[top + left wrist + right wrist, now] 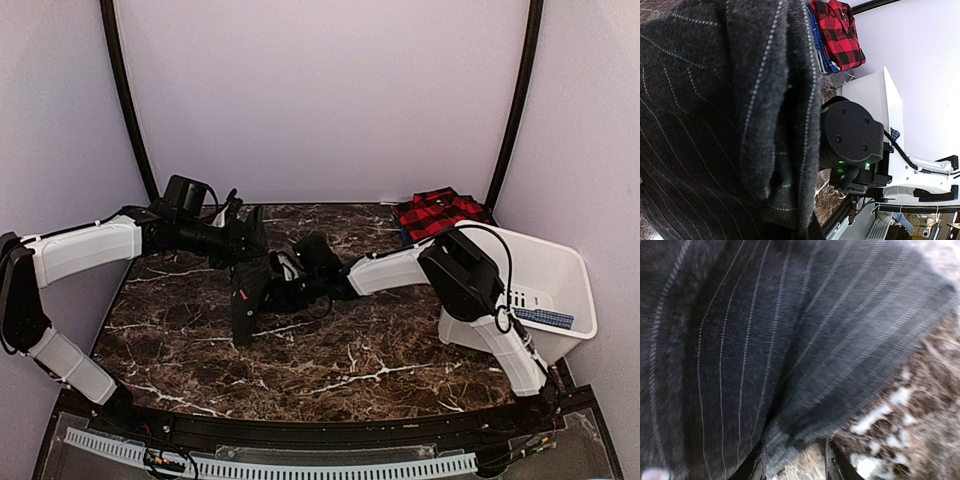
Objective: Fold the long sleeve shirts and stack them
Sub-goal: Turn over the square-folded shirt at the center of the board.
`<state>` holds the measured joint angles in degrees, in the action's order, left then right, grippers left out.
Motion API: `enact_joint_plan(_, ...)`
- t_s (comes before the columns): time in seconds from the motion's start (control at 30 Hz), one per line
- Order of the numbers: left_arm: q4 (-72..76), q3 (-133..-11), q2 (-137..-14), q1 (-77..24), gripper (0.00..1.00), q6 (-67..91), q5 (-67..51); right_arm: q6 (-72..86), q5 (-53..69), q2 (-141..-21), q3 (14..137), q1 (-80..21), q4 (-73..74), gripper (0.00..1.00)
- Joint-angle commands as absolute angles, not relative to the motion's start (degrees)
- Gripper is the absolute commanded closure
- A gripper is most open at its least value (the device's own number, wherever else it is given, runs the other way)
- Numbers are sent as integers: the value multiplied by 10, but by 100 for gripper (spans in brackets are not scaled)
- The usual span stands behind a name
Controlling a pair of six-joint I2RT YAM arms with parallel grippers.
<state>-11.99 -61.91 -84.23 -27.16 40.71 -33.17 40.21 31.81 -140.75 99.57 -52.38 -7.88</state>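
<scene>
Left gripper (pixel 238 243): jaws together, clamped on charcoal shirt (pixel 246 300), top end raised off the table (pixel 350 365). One dark strip hangs from it, long axis running near-far. The whole shirt hangs in that strip, between the arms. Right gripper (pixel 794 461) is at the lower part of the strip, fingers part way apart, cloth edge at the tips. View is blurred, so can't tell if it's pinching. Right arm is nearer the loose end. Plaid shirt (pixel 435 212) lies folded far right, beside the white bin (pixel 560 265).

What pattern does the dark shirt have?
The dark shirt is charcoal with fine pale pinstripes, clearest in the left wrist view.
</scene>
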Motion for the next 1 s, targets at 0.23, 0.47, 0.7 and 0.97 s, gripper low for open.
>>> enact_joint_plan(0.23,-103,-594,-824,-257,100,390,-350,416,294,-1329,947,-499,-83,58)
enact_joint_plan(0.47,-74,-582,-848,-273,100,409,-358,382,222,-1239,915,-474,-26,54)
enact_joint_plan(0.7,-14,-615,-929,-362,96,460,-341,342,138,-1114,850,-434,28,46)
enact_joint_plan(0.97,33,-708,-1030,-427,47,500,-342,305,64,-1049,798,-422,97,36)
